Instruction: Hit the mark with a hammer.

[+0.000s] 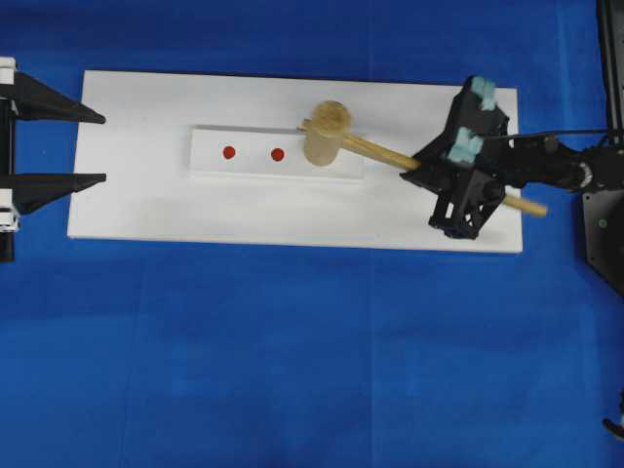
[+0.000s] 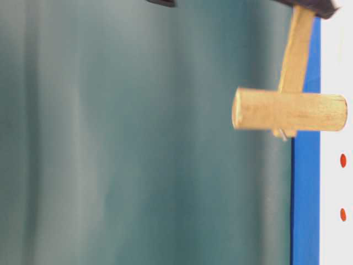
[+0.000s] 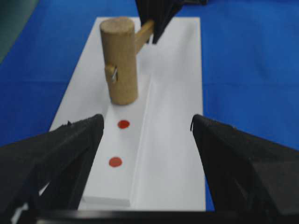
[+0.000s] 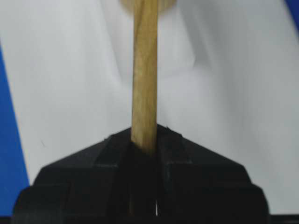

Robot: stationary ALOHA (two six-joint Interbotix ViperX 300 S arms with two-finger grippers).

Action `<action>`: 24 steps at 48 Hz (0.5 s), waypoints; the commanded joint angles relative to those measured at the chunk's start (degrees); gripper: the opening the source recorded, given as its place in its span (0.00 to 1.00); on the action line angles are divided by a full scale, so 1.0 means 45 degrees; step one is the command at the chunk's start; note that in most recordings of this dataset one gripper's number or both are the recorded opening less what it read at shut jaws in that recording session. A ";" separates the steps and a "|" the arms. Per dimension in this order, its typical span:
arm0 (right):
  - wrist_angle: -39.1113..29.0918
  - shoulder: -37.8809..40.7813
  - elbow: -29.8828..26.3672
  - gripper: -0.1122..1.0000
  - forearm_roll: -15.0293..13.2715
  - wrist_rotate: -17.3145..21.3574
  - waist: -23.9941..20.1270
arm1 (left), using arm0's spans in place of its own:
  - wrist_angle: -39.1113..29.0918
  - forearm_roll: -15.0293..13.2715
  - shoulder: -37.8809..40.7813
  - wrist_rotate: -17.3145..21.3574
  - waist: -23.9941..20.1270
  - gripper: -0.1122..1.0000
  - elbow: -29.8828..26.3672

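Here, on the blue counter (image 1: 292, 341), a white board (image 1: 136, 210) with a narrow white strip (image 1: 253, 168) laid along its middle. On the strip, two red marks: one (image 1: 229, 152) toward the left end, the other (image 1: 278, 154) just beside it toward the middle.

Hammer (image 1: 329, 135) over the right end of the strip, thick round head pointing down, end face close above the strip in the left wrist view (image 3: 120, 60); contact impossible to judge. Nearer red mark just past the head, uncovered. Seen from table level, head (image 2: 289, 110) lying across the frame with the flat handle running away from it toward the top edge.

Right gripper (image 1: 429, 166) on the handle well back from the head, jaws pinching the flat wood from both sides, clear in the right wrist view (image 4: 144, 140). Free end of the handle sticking out behind the gripper, beyond the board's right part.

Left gripper (image 1: 102, 148) at the board's left edge, jaws spread wide, holding nothing, fingers (image 3: 60, 149) framing the strip and marks.
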State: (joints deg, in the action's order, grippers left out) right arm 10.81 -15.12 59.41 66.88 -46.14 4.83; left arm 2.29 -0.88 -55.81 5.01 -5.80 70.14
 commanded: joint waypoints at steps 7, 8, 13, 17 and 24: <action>0.0195 -0.2285 -0.0215 0.12 -0.0586 -0.0078 -0.0039 | 0.0059 -0.0020 0.0020 -0.0020 -0.0039 0.76 -0.0117; 0.0176 -0.2422 -0.0195 0.12 -0.0605 -0.0059 -0.0039 | 0.0059 -0.0020 0.0039 -0.0020 -0.0039 0.76 -0.0117; 0.0078 -0.2773 -0.0137 0.12 -0.0664 -0.0059 -0.0039 | 0.0059 -0.0020 0.0020 -0.0020 -0.0039 0.76 -0.0117; 0.0000 -0.2773 -0.0117 0.12 -0.0664 -0.0059 -0.0039 | 0.0059 -0.0020 0.0020 -0.0020 -0.0039 0.76 -0.0117; -0.0156 -0.2656 -0.0195 0.12 -0.0664 -0.0059 -0.0039 | 0.0078 -0.0020 0.0020 -0.0020 -0.0039 0.76 -0.0117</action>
State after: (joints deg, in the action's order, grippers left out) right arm 10.20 -26.89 59.50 64.16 -46.32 4.75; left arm 2.29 -0.88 -55.99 5.01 -5.80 70.14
